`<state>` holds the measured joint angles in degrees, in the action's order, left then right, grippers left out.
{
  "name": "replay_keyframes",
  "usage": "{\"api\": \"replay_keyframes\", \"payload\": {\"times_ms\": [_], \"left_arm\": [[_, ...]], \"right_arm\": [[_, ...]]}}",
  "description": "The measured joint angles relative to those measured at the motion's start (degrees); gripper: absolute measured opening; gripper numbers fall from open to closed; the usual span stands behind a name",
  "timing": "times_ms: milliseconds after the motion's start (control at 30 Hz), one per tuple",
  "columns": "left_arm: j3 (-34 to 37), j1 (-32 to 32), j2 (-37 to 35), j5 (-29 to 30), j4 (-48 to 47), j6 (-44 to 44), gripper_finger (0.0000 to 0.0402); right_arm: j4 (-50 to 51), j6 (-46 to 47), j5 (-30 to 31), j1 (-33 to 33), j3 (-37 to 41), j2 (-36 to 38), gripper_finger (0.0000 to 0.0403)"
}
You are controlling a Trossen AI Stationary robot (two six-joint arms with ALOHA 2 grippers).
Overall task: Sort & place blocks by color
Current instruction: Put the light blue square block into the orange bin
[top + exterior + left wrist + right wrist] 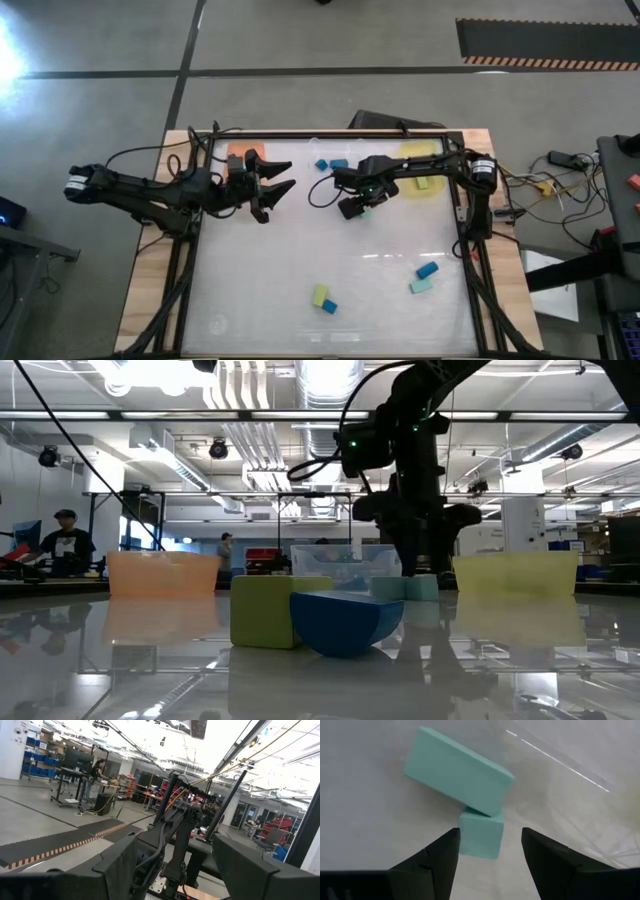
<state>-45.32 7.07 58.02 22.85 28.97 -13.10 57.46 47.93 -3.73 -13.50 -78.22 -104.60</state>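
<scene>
My right gripper [490,834] points down near the table's far middle, open. Its fingers stand on either side of a small pale teal block [481,836] and do not touch it. That block lies against a longer teal block [457,770]; both rest flat on the table. The same gripper [355,207] shows in the high view. My left gripper [281,177] waits open and raised beside the orange tray [243,153], holding nothing. Loose blocks lie near the front: yellow-green [320,294], blue [329,306], blue [428,269], teal [420,286].
Along the far edge stand the orange tray [162,573], a clear tray [345,563] and a yellow tray [420,160] holding a yellow-green block [421,183]. Two blue blocks [330,164] lie at the far middle. People stand in the room beyond the table.
</scene>
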Motion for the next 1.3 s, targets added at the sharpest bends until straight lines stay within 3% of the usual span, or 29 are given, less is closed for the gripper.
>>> {"api": "replay_keyframes", "payload": {"times_ms": [800, 1133, 1300], "left_arm": [[0.0, 0.0, 0.0, 0.0, 0.0, 0.0, 0.024], [0.0, 0.0, 0.0, 0.0, 0.0, 0.0, 0.024], [0.0, 0.0, 0.0, 0.0, -0.1, 0.0, 0.024]], "right_arm": [[-3.1, -3.8, 2.3, 0.2, 3.4, 0.4, 0.0203], [-3.8, -4.7, 1.5, 0.3, 4.3, 0.4, 0.0121], [-3.6, -5.1, 0.3, 0.7, 2.8, 1.1, 0.0121]]}}
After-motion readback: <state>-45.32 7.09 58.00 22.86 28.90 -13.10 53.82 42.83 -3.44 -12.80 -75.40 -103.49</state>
